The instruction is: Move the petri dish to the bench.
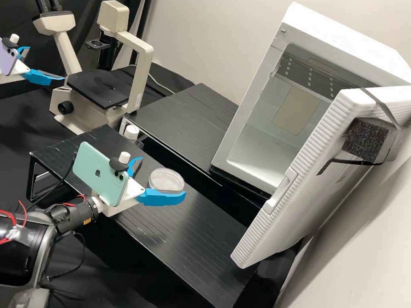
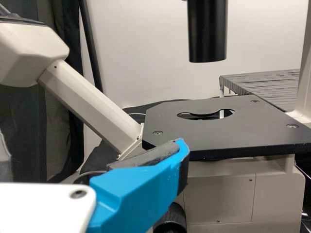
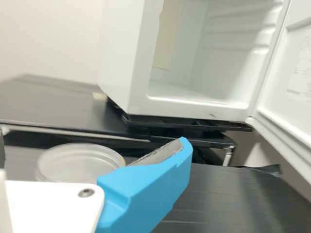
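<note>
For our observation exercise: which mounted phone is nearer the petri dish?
The mint-green phone, close to the petri dish; the purple phone is by the microscope.

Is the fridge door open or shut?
Open: in the high view the door stands swung out from the cabinet, baring the pale interior.

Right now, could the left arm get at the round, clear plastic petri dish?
Probably not: its blue fingers hang by the cream microscope with the black stage, which seems to block the direct way, and the right arm's blue fingers stand open near the dish.
</note>
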Robot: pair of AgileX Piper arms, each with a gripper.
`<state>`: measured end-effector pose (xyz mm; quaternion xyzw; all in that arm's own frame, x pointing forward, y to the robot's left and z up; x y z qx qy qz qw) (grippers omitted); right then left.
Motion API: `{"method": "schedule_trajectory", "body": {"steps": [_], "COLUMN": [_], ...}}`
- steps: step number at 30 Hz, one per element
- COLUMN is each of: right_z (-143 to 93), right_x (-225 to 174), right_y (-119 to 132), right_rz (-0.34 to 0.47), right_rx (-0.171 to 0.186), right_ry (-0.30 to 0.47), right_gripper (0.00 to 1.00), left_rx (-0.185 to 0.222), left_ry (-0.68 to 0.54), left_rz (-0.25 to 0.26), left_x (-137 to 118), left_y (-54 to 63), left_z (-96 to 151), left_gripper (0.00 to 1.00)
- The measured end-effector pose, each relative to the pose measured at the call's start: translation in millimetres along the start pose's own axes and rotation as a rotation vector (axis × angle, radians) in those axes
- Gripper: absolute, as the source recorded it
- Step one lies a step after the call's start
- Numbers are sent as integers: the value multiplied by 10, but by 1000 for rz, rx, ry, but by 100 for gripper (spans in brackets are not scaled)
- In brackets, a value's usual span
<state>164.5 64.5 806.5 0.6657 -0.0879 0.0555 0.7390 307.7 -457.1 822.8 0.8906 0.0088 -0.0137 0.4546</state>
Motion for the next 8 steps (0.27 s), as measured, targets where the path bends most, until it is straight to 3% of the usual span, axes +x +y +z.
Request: {"method": "schedule_trajectory", "body": {"steps": [2,5,8], "right_z": [-23,-42,-57], "right_x": [-7,-4,7], "right_y": [5,9,-4], "right_rz": [-4,-11,-21], "right_rx": [66,135,164], "right_ry": [41,88,113], "right_gripper": [100,100,100], "left_rx": [0,0,0], "left_ry": [0,0,0], "left_rz": [0,0,0], "left_x": [0,0,0], "left_y": [0,0,0], "left_z": [0,0,0], "left_gripper": [100,100,100]}}
